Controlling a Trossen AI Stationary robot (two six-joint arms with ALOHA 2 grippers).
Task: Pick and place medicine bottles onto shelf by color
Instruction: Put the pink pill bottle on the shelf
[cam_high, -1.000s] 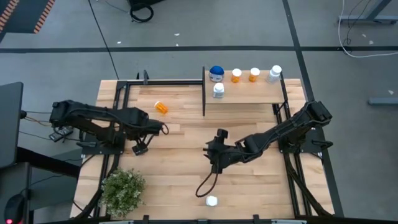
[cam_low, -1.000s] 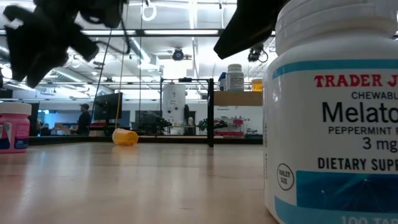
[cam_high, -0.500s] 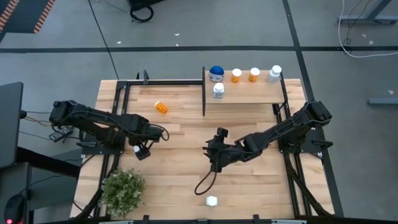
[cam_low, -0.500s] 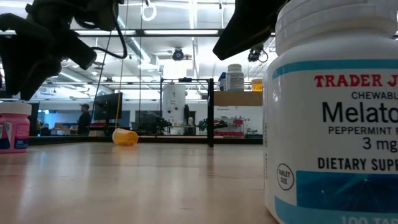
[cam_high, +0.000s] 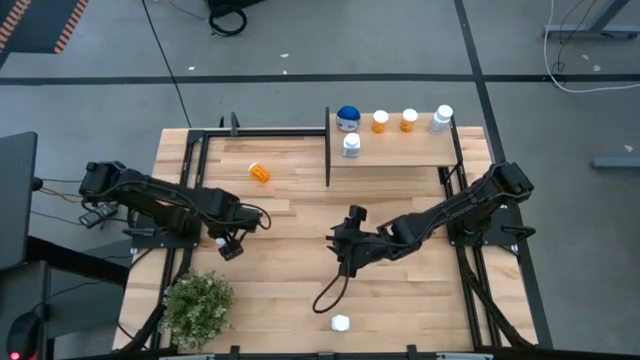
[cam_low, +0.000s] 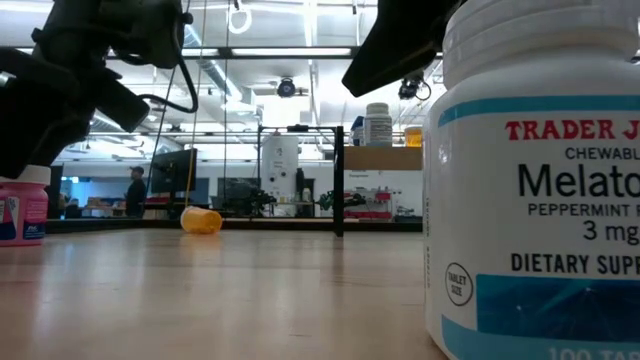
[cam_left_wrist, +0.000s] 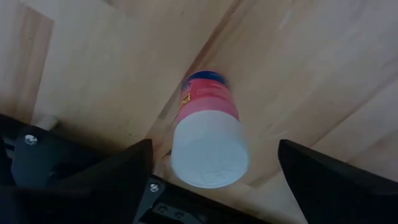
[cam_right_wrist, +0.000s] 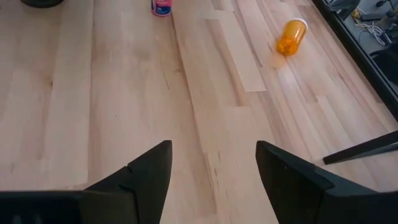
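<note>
1. The step in hand looks like the approach to a pick: the left hand (cam_high: 227, 246) hangs over the pink bottle (cam_left_wrist: 208, 134), which stands upright on the tabletop (cam_high: 290, 280) near its left edge, just beyond the potted plant (cam_high: 197, 305).
2. In the left wrist view the two fingers are spread wide, one on each side of the white cap, with nothing touching the bottle.
3. The next move, as I judge it, calls for a straight descent until the fingers flank the body, then a close on it below the cap, then a carry to the shelf (cam_high: 400, 152).
4. The right hand (cam_high: 347, 255) waits over the middle of the tabletop, fingers apart and empty.
5. On the shelf stand a blue-capped bottle (cam_high: 347, 118), a small white bottle (cam_high: 351, 145), two orange bottles (cam_high: 380, 122) and a white bottle (cam_high: 442, 118) at the right end.
6. Still off the shelf: an orange bottle lying on its side (cam_high: 259, 172) and a white melatonin bottle (cam_high: 340, 323) near the front edge.
7. The tabletop is pale wood planks on a black frame; around it is grey floor, and the low view shows a bright workshop with a person (cam_low: 134, 190) far off.
</note>
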